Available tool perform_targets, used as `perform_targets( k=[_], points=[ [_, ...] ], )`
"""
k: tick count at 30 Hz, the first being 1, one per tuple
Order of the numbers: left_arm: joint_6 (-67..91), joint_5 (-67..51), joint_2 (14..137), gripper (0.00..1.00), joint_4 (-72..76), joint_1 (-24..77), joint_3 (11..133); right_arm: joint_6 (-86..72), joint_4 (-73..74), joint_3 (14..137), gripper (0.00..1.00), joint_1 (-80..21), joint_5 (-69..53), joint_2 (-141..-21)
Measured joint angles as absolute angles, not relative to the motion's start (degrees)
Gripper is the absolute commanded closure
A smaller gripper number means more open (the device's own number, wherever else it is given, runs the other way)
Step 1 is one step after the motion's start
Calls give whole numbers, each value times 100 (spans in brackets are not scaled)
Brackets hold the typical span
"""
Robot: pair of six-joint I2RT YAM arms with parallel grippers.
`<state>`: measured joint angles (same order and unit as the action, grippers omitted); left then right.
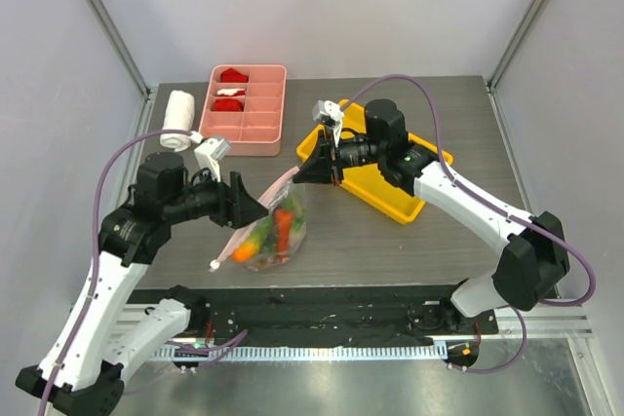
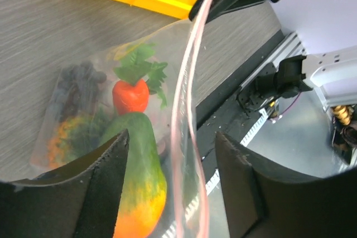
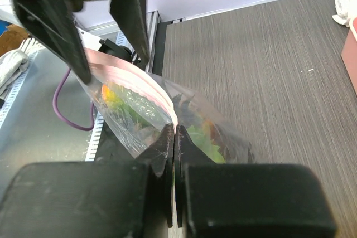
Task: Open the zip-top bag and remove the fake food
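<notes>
Table: grey wood grain (image 1: 390,241) was seen under white walls, with a yellow bin (image 1: 375,187), a pink tray (image 1: 244,109) and a towel (image 1: 178,119) set toward the back.
Bag: the clear pouch (image 3: 125,135) was held up by its pink zip strip (image 2: 187,82) over the near middle of the table, between the two arms.
Right jaws: they were pressed shut on the bag's top edge at the strip.
Left jaws: they were spread wide, one on each side of the strip, and nothing was gripped.
Food: a carrot (image 2: 130,96), a mango (image 2: 139,176) and grapes (image 2: 78,79) were seen inside the bag, and none was seen outside it.
Done: the bag was lifted and pinched on one side only.
Left: by judgement, nearly all of it. A second grip was needed, the zip was to be parted (whether it was parted at all could not be told), and every piece was to be taken out.
</notes>
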<state>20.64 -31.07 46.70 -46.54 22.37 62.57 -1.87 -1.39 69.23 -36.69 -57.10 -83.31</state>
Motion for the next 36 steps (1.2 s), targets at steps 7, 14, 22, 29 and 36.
perform_targets(
  k=[7,14,22,29,36],
  points=[
    [2112,-2685,3999,34,-4928,2237,6587,-156,-62,6958,98,-3669,-5701,-8331],
    [2154,-2294,3865,46,-5181,2237,6663,-134,12,6991,98,-3669,-5688,-8331],
    [2233,-2165,4130,53,-5260,2237,6460,-130,49,6991,98,-3669,-5680,-8331],
    [2235,-2412,4139,51,-5256,2237,6222,-117,54,6991,99,-3671,-5669,-8331],
    [2357,-2864,4386,98,-5006,2237,5907,-193,1,6991,91,-3691,-5638,-8333]
  ],
)
